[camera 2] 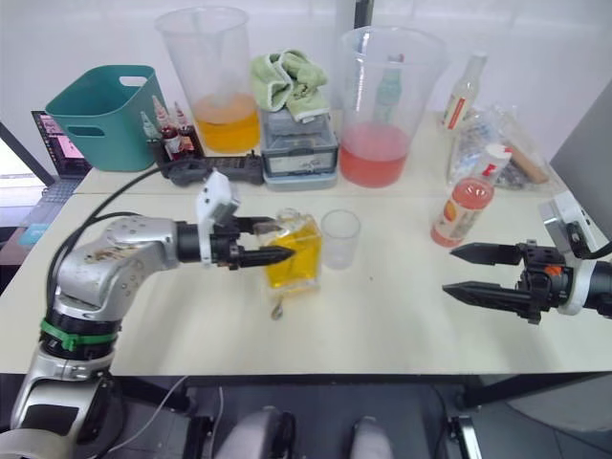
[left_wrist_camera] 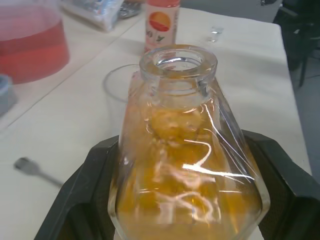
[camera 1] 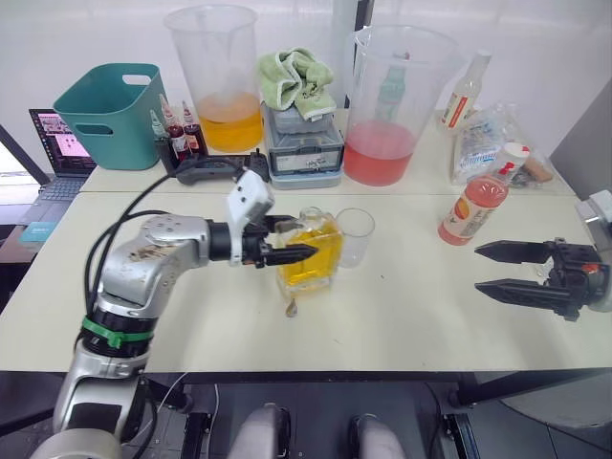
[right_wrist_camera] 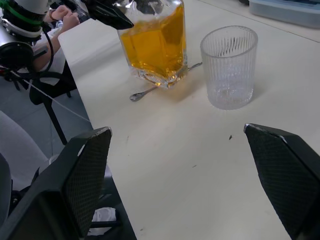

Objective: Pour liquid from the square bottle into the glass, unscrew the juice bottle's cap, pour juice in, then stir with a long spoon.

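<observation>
Here, left pincer (camera 1: 287,240) pinches one square bottle (camera 1: 311,251); right pincer (camera 1: 495,269) spread; one glass (camera 1: 355,237).

The left arm bends inward, its left gripper (camera 1: 287,239) with jaws closed around the square bottle (camera 1: 316,251). The right gripper (camera 1: 497,269) hovers low at the side, jaws spread and empty.

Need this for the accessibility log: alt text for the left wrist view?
The left gripper's black fingers clamp the square bottle of yellow-orange liquid, its open neck unstoppered. Beyond it on the pale table stand the empty glass and the juice bottle, with the long spoon lying to one side.
</observation>
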